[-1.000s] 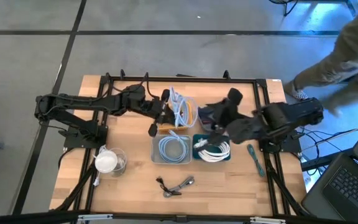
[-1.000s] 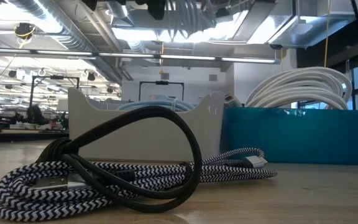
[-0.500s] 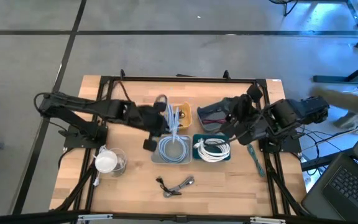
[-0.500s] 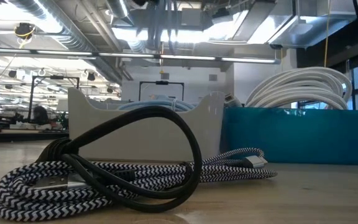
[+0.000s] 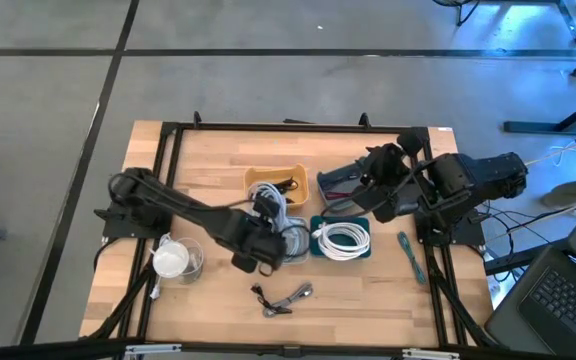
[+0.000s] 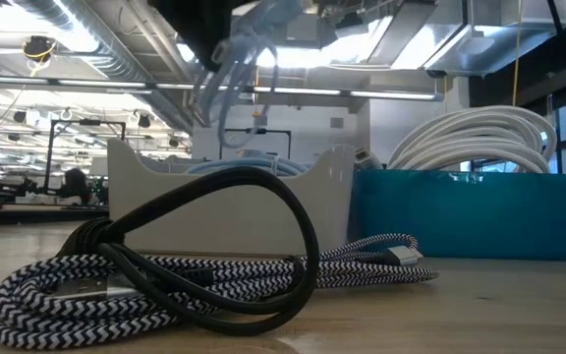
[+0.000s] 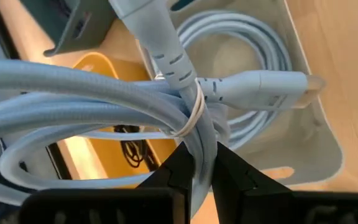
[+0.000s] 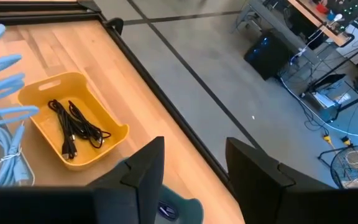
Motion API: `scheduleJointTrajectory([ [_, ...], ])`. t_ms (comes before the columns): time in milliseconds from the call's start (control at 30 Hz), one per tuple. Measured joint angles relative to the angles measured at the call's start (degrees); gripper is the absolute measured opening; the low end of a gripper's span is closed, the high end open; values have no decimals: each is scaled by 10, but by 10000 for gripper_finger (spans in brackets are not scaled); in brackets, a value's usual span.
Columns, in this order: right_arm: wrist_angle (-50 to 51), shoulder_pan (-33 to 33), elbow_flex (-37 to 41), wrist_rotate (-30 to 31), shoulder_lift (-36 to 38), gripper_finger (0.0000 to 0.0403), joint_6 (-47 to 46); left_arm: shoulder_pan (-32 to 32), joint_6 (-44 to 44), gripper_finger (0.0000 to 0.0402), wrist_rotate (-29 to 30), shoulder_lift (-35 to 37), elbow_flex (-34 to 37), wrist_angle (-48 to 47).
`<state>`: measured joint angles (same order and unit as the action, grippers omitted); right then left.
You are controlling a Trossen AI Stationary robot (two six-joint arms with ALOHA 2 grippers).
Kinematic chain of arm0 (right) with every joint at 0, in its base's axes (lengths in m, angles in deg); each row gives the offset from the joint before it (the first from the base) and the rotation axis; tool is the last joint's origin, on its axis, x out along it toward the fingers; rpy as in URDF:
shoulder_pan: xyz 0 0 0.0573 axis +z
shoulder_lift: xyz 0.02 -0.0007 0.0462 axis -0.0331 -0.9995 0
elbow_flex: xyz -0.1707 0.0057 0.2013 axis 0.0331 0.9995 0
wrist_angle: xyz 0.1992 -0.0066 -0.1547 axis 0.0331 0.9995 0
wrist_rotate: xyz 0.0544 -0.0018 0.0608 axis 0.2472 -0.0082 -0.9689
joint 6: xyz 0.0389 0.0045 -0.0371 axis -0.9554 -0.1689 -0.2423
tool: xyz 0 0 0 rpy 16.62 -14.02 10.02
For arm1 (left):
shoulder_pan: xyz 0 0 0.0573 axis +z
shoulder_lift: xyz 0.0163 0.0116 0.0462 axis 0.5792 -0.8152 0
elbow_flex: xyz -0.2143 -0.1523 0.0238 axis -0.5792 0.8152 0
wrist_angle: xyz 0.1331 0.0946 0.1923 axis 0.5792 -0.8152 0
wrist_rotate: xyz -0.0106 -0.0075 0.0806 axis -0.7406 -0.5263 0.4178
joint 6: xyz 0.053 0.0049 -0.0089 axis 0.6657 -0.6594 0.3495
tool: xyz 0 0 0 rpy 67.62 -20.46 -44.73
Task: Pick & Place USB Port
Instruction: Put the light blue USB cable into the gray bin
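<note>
My left gripper (image 5: pixel 265 222) is shut on a bundle of light blue cable (image 7: pixel 104 93) tied with a rubber band. It hangs above the white bin (image 5: pixel 295 247), which holds another coiled light blue cable (image 7: pixel 247 124). In the low view the bundle (image 6: pixel 234 69) dangles over that bin (image 6: pixel 224 197). A yellow bin (image 5: pixel 276 185) with thin black cables lies toward the far edge. My right gripper (image 5: pixel 368 175) is open over the dark tray (image 5: pixel 340 185), touching nothing; its wrist view shows the yellow bin (image 8: pixel 73 124). My left gripper pinches the light blue bundle between its two fingers (image 7: pixel 179 171), just beside the rubber band (image 7: pixel 194 115) that binds the strands. Several strands pass between the fingers. The bundle is lifted clear and hangs above the white bin, its plug end (image 7: pixel 272 87) sticking out sideways.
A teal bin (image 5: pixel 340 240) of white cable sits right of the white bin. A clear cup (image 5: pixel 173 258) stands near the left arm's base. Braided and black cables (image 5: pixel 283 297) lie near the front edge, a teal tool (image 5: pixel 408 255) at the right. A laptop sits off the table.
My left gripper has carried the blue bundle from over the yellow bin toward the table's near edge, and it now hangs over the white bin. My right arm has drawn back a little toward the right. A person beyond the right edge has moved away.
</note>
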<state>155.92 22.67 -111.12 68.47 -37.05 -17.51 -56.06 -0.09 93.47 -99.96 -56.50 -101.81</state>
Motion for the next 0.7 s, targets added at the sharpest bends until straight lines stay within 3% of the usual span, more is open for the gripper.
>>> scheduleJointTrajectory([
  [700, 0, 0, 0, -62, 0, 173, -33, -22, -30, 29, -4, -125, -18, -11],
])
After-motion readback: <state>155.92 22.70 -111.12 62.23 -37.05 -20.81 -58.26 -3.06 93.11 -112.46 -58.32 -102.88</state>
